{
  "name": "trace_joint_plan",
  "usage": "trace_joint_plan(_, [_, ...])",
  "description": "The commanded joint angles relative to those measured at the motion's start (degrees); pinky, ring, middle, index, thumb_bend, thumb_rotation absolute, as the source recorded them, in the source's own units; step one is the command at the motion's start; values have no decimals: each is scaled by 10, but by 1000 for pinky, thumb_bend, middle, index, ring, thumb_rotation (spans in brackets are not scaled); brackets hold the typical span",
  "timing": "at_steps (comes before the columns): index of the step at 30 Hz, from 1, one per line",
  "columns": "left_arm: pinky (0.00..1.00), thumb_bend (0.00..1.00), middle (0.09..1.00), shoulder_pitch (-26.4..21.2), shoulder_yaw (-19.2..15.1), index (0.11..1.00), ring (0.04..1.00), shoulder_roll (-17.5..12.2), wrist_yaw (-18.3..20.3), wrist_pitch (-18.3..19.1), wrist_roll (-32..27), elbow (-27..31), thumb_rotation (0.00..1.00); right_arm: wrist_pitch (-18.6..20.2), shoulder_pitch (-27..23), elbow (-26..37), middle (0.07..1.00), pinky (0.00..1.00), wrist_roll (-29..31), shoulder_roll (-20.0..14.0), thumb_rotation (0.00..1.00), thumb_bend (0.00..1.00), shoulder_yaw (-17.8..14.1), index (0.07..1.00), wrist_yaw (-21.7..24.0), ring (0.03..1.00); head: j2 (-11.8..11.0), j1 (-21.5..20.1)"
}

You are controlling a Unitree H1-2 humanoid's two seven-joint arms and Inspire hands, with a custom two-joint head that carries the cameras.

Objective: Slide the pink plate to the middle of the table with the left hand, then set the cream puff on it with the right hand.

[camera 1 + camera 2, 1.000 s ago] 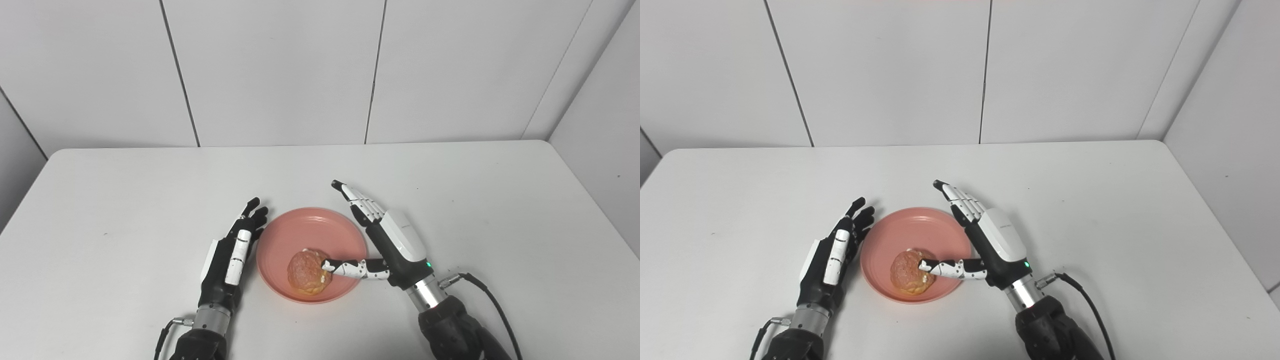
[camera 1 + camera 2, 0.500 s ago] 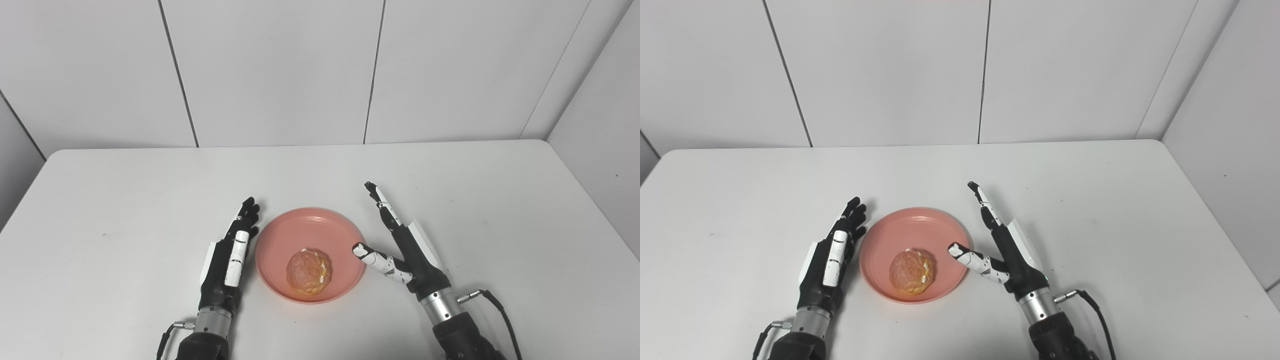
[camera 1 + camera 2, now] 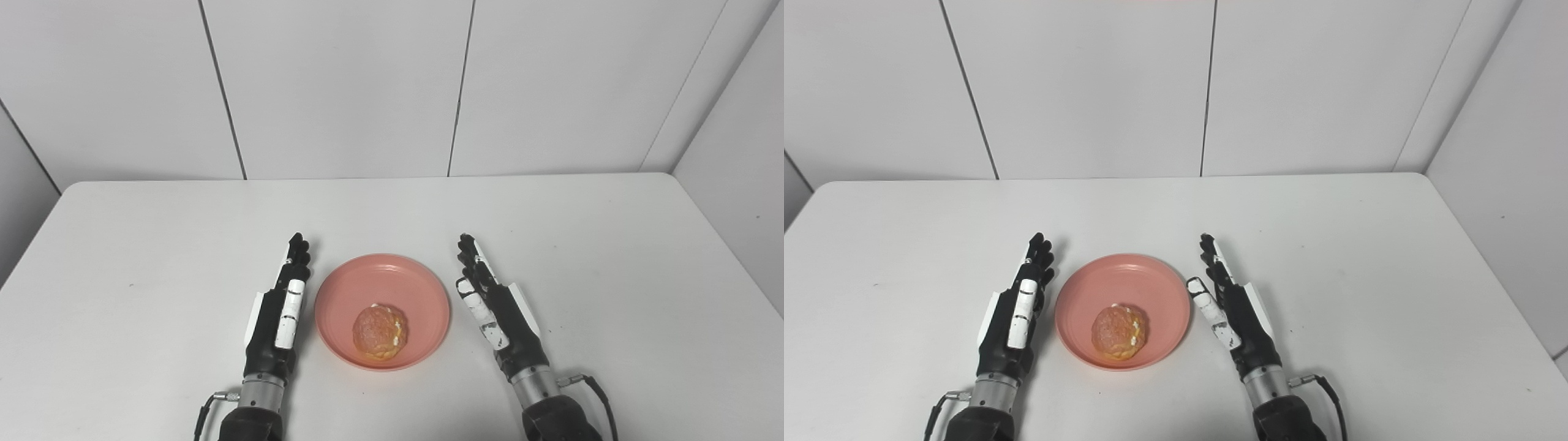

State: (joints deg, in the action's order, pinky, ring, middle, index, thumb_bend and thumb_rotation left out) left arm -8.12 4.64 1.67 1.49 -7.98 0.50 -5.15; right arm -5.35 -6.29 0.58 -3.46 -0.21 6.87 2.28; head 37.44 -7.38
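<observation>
The pink plate (image 3: 392, 282) lies near the middle of the white table (image 3: 153, 233), toward its front. A golden-brown cream puff (image 3: 379, 331) sits on the plate's near half. My left hand (image 3: 278, 309) rests edge-on just left of the plate, fingers straight and pointing away, holding nothing. Just right of the plate my right hand (image 3: 497, 309) stands the same way, open and apart from the rim. In the right eye view the cream puff (image 3: 1118, 331) lies between the left hand (image 3: 1013, 312) and the right hand (image 3: 1234, 309).
Grey wall panels (image 3: 343, 86) rise behind the table's far edge and along its right side. A black cable (image 3: 597, 392) trails from the right wrist. Bare tabletop stretches to the far left and far right of the hands.
My right hand let go of the cream puff, drew back off the plate to its right side and straightened its fingers. The left hand turned slightly straighter. The puff stays on the plate.
</observation>
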Motion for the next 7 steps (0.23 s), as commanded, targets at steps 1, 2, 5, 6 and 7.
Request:
trace_joint_plan(1, [1000,572,1000,16,3,1000,1000,6,0,-22,2,-20,1000,0,-6,22,1000,1000,15,7,936,533,-4,1000,5,1000,0,0])
trace_joint_plan(2, [1000,571,1000,18,4,1000,1000,8,-1,-23,4,-18,1000,5,-2,26,1000,1000,22,12,935,532,-4,1000,4,1000,0,0])
trace_joint_plan(5, [1000,577,1000,23,6,1000,1000,11,-3,-17,5,-12,1000,14,8,32,1000,1000,34,24,914,543,-7,1000,0,1000,-2,3])
trace_joint_plan(6, [1000,587,1000,25,6,1000,1000,11,-2,-7,4,-7,1000,19,11,34,1000,1000,39,28,915,549,-8,1000,-1,1000,-2,3])
trace_joint_plan(7, [1000,610,1000,27,7,1000,1000,10,-1,-1,4,-3,1000,23,13,35,1000,1000,42,31,934,554,-9,1000,-2,1000,-2,3])
